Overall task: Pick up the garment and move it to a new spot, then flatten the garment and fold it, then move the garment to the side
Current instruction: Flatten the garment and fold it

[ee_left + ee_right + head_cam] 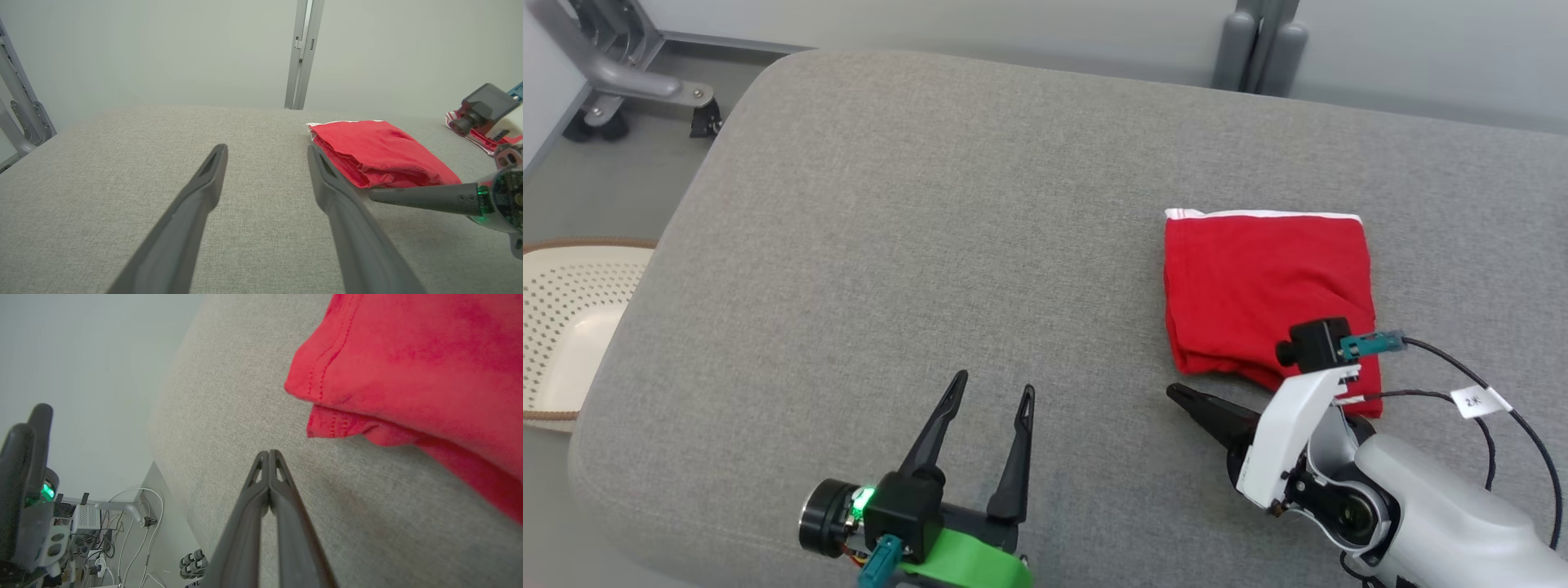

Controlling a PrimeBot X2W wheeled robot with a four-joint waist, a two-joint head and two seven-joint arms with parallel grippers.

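A red garment (1262,286) with a white trim lies folded into a rough square on the right half of the grey cushioned surface (915,245). It appears as a folded red pile (380,153) in the left wrist view and fills the upper right (416,363) of the right wrist view. My right gripper (1174,392) is shut with nothing in it, its tips pointing left just below the garment's near left corner, apart from the cloth. In its own view the fingers (269,457) press together over bare cushion. My left gripper (995,388) stands open and empty near the front edge, well left of the garment.
A white perforated basket (564,327) with a brown rim sits off the cushion's left side. A grey metal wheeled frame (613,73) stands at the far left corner and a grey post (1258,41) behind the far edge. Cables (1486,400) trail from my right wrist.
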